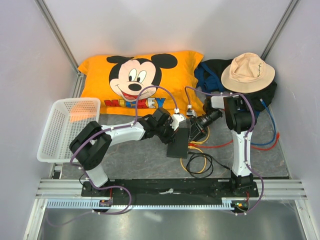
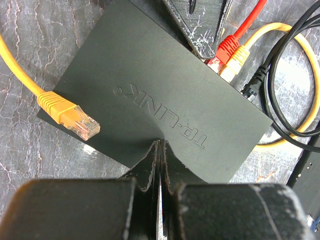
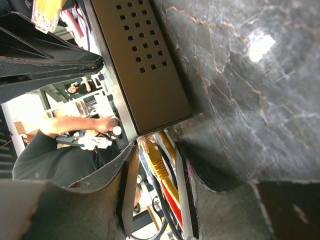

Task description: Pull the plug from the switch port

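The switch (image 2: 150, 85) is a flat black box lying on the grey table, seen in the top view (image 1: 178, 141) between the two arms. My left gripper (image 2: 161, 143) is shut with its tips resting on the switch's top face. A red plug (image 2: 227, 47), a yellow plug (image 2: 239, 57) and a black cable (image 2: 255, 80) sit in the right edge's ports. My right gripper (image 3: 157, 147) is open, its jaws either side of the yellow plug (image 3: 156, 160) with gaps on both sides. A loose yellow plug (image 2: 75, 116) lies on the switch's left edge.
An orange Mickey pillow (image 1: 140, 80) lies at the back. A white basket (image 1: 65, 127) stands to the left. A beige hat (image 1: 247, 72) rests on dark cloth at the back right. Coiled black and yellow cables (image 1: 200, 162) and a red cable (image 1: 220, 146) trail right of the switch.
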You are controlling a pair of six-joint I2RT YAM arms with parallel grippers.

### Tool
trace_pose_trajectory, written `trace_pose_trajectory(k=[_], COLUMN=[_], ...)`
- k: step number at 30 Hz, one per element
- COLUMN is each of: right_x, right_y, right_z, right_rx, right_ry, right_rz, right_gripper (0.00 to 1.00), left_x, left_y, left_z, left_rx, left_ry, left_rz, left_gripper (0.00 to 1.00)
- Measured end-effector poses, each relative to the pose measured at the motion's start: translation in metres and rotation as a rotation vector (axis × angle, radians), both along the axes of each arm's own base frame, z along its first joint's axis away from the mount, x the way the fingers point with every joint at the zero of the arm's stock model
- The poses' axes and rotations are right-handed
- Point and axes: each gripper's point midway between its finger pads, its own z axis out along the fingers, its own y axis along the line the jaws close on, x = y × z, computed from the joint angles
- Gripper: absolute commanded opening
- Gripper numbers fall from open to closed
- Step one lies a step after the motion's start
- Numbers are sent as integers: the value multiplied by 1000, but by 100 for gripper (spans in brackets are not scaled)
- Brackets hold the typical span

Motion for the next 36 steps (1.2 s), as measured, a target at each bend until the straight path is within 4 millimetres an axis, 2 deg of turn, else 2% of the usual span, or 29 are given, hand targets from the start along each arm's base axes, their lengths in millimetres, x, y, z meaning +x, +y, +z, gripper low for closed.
trace_pose_trajectory(k=[5, 8, 12, 13, 24, 36], right_x=[0, 1, 1, 1, 9, 17], right_y=[0, 0, 1, 1, -6, -37], right_z=[-1, -2, -1, -1, 4, -3], right_rx=[-1, -1, 2, 2, -60, 18], right_ry=[-7, -14, -8, -8, -50, -29], right_rz=[4, 7, 3, 3, 64, 98], right_gripper=[35, 24, 2, 0, 0, 0], left_x=[0, 1, 1, 1, 4, 8], left_y=[0, -1, -1, -1, -7, -17], left_z=[0, 0, 1, 0, 0, 0], left_rx=[0, -3, -5, -5, -10, -27], left_ry=[0, -2, -4, -3, -5, -25], left_rz=[0, 0, -1, -1, -4, -18], left_gripper=[2, 2, 2, 2, 2, 2])
